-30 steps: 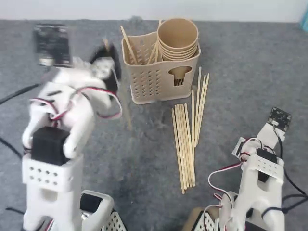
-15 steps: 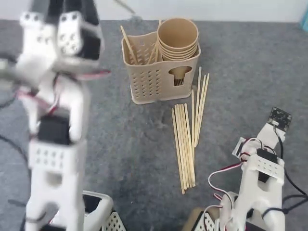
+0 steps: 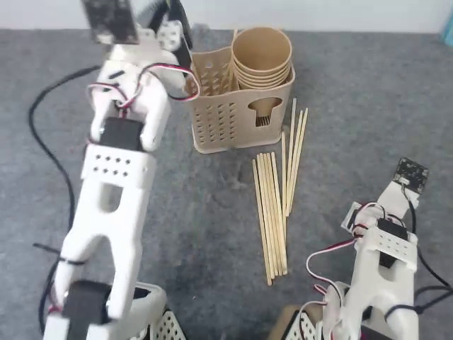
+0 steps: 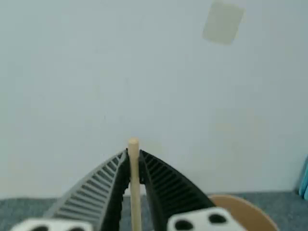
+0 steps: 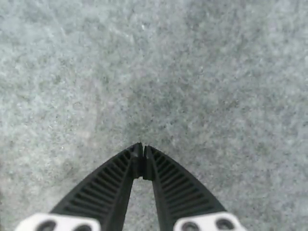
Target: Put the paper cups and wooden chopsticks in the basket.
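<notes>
One pale, round wooden chopstick (image 4: 134, 192) pinched upright between left gripper (image 4: 133, 156) jaws, blunt tip poking just past fingertips, light wall (image 4: 144, 72) behind. High view: left arm raised at basket's back-left corner.

Basket (image 3: 223, 120): beige perforated plastic, utensil-shaped cutout in front. Stack of brown paper cups (image 3: 262, 49) nested in its right part, rising above rim; thin stick tip (image 3: 233, 34) beside them.

Loose chopsticks (image 3: 272, 212) lie parallel on grey mat (image 3: 198, 227) before basket, farthest ones beside its right wall.

Right gripper (image 5: 143, 147) fingers pressed together, empty, over mat.
</notes>
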Motion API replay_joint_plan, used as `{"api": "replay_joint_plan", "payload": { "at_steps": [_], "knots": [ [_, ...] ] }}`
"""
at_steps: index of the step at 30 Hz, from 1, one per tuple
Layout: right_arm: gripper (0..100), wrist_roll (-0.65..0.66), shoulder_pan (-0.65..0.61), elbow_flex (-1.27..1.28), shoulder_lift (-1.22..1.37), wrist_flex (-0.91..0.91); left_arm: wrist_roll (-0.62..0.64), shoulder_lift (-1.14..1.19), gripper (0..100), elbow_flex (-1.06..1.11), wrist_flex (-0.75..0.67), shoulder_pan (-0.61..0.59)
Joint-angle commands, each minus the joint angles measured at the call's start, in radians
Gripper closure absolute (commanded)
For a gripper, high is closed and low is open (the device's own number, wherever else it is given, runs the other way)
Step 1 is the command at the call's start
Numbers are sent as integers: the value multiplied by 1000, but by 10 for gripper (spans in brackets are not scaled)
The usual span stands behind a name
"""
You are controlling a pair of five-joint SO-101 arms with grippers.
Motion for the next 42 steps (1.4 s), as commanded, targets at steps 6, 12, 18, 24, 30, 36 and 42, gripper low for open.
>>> {"api": "replay_joint_plan", "payload": {
  "at_steps": [6,12,18,24,30,36,42],
  "knots": [
    [991,15,8,-5,-30,-27,-3,38,976,42,12,-8],
    [991,15,8,-5,-30,-27,2,-180,737,44,256,8],
    [991,15,8,-5,-30,-21,3,-397,663,48,551,66],
    [991,15,12,-5,-30,-18,3,-474,663,97,872,-52],
    [991,29,7,-6,-33,13,3,-446,663,575,747,-195],
    [991,63,5,-9,-31,16,3,-446,663,941,427,-281],
    [991,63,5,-26,-36,7,5,-450,663,1124,290,-261]
  ]
}}
